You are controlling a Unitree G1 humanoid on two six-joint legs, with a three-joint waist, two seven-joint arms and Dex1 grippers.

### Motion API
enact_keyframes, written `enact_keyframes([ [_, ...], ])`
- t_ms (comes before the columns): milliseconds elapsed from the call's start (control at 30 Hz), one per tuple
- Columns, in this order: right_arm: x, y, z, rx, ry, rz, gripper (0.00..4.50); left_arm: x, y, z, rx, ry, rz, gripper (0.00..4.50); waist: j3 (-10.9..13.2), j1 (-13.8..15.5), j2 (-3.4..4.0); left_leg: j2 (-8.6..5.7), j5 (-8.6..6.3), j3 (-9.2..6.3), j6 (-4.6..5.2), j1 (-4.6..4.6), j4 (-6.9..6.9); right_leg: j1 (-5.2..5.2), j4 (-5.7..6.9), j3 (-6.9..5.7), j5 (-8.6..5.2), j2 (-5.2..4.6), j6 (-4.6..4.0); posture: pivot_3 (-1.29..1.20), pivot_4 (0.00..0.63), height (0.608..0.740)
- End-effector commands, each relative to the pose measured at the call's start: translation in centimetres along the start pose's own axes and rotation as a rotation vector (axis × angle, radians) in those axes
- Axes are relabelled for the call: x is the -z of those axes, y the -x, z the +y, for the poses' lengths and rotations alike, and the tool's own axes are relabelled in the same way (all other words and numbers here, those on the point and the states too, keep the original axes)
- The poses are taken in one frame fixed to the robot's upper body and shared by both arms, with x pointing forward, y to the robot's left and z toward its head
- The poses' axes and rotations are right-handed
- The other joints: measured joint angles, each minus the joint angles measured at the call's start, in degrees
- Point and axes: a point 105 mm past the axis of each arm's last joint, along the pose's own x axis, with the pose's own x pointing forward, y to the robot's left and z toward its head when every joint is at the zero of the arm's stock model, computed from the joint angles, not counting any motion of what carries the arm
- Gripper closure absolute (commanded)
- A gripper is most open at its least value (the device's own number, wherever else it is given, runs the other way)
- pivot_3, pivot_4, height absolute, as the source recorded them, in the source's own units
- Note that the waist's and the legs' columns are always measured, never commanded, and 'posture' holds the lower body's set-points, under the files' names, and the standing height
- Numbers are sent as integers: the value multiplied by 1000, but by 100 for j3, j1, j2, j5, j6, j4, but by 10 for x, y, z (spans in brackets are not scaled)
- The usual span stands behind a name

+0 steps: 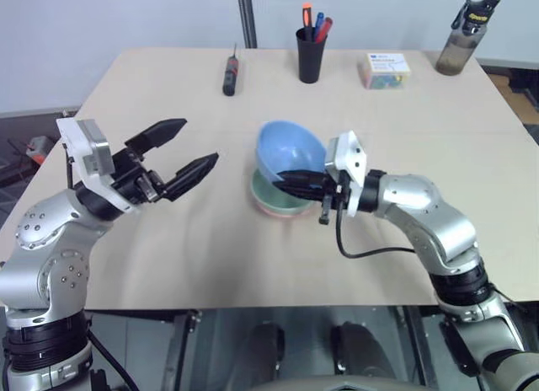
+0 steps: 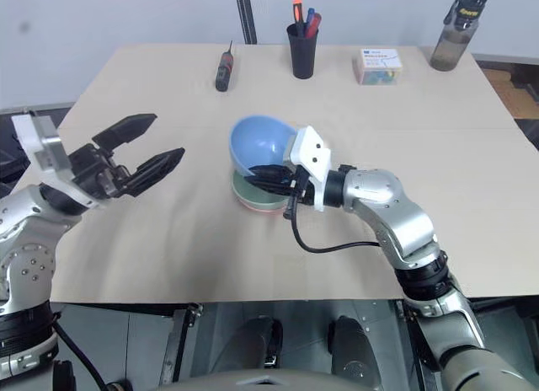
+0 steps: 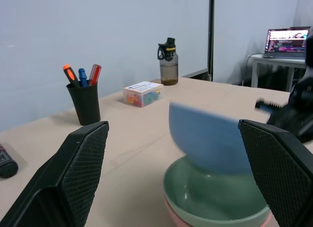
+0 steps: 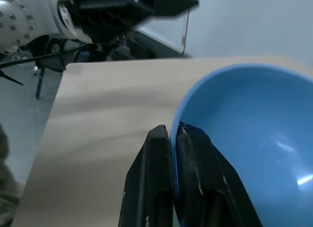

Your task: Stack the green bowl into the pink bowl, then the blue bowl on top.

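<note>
Left tool (image 1: pixel 192 147) raised above the worktop (image 1: pixel 168 256) at the left, fingers spread wide, nothing between them, pointing toward the bowls. Further back on the worktop: one screwdriver (image 1: pixel 228 74) lying flat, dark handle with a red band; one black pen cup (image 1: pixel 309 56) holding three markers, orange, blue and red.

At the centre, three bowls, one of each colour. Pink bowl (image 3: pixel 171 216) lowest, almost wholly hidden, only a sliver of rim visible under the green one. Green bowl (image 3: pixel 210 200) nested inside it, sitting on the worktop stack. Blue bowl (image 1: pixel 289 151) tilted and lifted just above the green bowl, its lower part hiding the far side of the green rim; blurred in the left wrist view.

Right tool (image 4: pixel 173 139) coming in level from the right, fingers pressed on the blue bowl's rim, one inside, one outside, pinching the wall.

Right of the pen cup: one small clear box (image 1: pixel 386 70) with coloured contents and a white label, print too small to read. One dark drinking bottle (image 1: pixel 466 35) at the far right corner, yellow lettering on the cap strap not legible. A laptop (image 3: pixel 287 40) on a separate table in the left wrist view, cut off at the edge.
</note>
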Motion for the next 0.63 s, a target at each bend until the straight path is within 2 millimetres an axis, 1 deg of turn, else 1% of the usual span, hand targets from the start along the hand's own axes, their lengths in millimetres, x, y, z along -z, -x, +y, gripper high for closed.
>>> enact_keyframes([
  [33,-8,6,-6,22,59,-14,2850,-9,3,-3,-13,-43,6,0,1,3,2,0,0,0,0,-2,0,-1,0,0,0,0,0,0,150,740],
  [67,-15,10,-9,55,69,-39,2407,-5,4,-4,-17,-47,24,0,1,0,2,0,0,0,0,-6,0,-1,0,1,0,0,0,0,150,740],
  [100,-21,15,-13,88,74,-65,2087,-1,4,-6,-15,-44,51,0,1,-2,2,0,0,0,0,-8,-1,-3,-1,1,0,0,0,0,150,740],
  [133,-27,22,-13,107,69,-92,1606,6,4,-8,-14,-40,89,0,1,-1,2,1,0,0,0,-8,-1,-3,-1,2,0,0,0,0,150,740],
  [200,-36,40,-15,154,53,-136,1606,18,6,-9,-23,-60,147,0,1,18,2,0,0,0,0,-9,-3,-3,-3,2,0,-1,0,0,150,740],
  [267,-39,66,-20,223,59,-125,1606,24,9,-9,-17,-40,180,0,0,20,1,0,0,-1,0,-9,-4,-2,-4,1,0,-2,0,0,150,740],
  [333,-32,95,-25,296,51,-62,1164,26,14,-15,32,-27,204,0,0,48,0,1,-1,0,0,-8,-4,0,-4,1,0,-2,0,0,150,740],
  [367,-21,114,-24,328,59,8,1032,30,17,-15,40,-24,239,0,0,57,0,-1,-2,-6,2,-10,-4,1,-9,-5,0,-6,0,0,150,740],
  [433,-7,144,-21,374,92,131,219,37,23,-12,29,-48,313,0,0,80,0,-8,-3,-5,4,-14,-5,3,-13,-4,0,-11,0,0,150,740],
  [467,2,158,-13,360,64,196,42,40,28,-12,43,-33,349,0,1,71,1,-7,-4,-1,5,-12,-13,2,-17,-2,-1,-10,-1,0,150,740],
  [567,10,184,-1,359,28,285,42,40,39,-11,61,-14,394,0,3,21,6,1,-16,11,27,-6,-21,-1,-10,9,-1,-5,-1,0,150,740],
  [633,9,190,1,376,31,298,42,41,44,-11,69,-13,421,0,4,-9,6,12,-17,23,29,7,-27,1,-10,19,-1,4,-1,0,150,740],
])
